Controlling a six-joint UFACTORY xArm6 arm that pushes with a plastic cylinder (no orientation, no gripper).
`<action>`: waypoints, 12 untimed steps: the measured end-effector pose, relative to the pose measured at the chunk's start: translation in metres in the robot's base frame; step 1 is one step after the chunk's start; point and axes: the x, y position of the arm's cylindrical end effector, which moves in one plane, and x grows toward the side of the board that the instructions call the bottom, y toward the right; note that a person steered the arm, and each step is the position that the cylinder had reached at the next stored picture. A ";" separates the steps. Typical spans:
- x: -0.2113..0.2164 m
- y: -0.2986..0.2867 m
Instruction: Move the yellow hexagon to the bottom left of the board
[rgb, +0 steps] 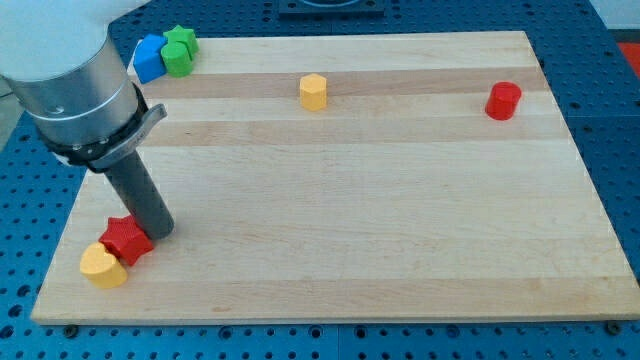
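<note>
Tip (160, 230) only, no fingers or jaws to open, nothing held; down on the wooden board (350, 250) near its bottom-left corner, touching or just beside the red star block (126, 240) at that block's upper right. Yellow heart-shaped block (103, 266) pressed against the red star's lower left. Yellow hexagon (313, 91) well apart from the tip, near the view's top, around mid-width. Red cylinder (503, 101) toward the top right. Blue block (149, 57) and green block (180, 50) touching each other at the top-left corner.
</note>
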 end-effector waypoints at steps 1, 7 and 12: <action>0.003 0.000; -0.216 0.204; -0.213 0.050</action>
